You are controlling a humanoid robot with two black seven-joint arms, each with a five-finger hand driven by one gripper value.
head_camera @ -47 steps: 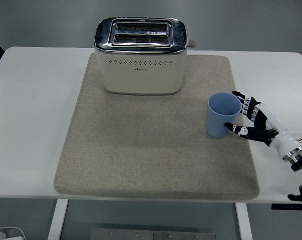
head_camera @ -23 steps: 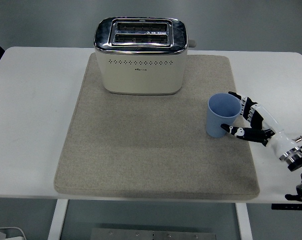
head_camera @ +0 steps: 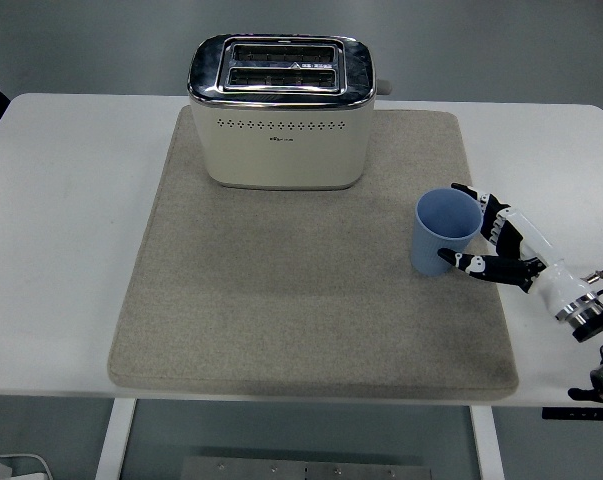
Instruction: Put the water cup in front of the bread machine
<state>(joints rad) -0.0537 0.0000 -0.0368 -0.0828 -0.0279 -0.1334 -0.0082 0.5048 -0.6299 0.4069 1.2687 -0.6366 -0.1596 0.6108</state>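
The light blue water cup (head_camera: 436,225) stands upright on the right edge of the beige mat (head_camera: 281,300), right of and nearer than the cream and chrome bread machine (head_camera: 281,115), which sits at the mat's far end. My right hand (head_camera: 461,225) comes in from the lower right and wraps the cup's right side. Its thumb (head_camera: 459,262) reaches in front of the cup's near lower wall, and its fingers (head_camera: 481,200) curl round the far side by the rim. The left arm is out of view.
The mat lies on a white table (head_camera: 61,250). A broad stretch of bare mat lies in front of the bread machine. The table's near edge runs just below the mat, and the right arm's wrist (head_camera: 581,310) hangs over the table's right side.
My right hand has slid left toward the cup; thumb and fingers were already round it a second ago. The cup has barely shifted.
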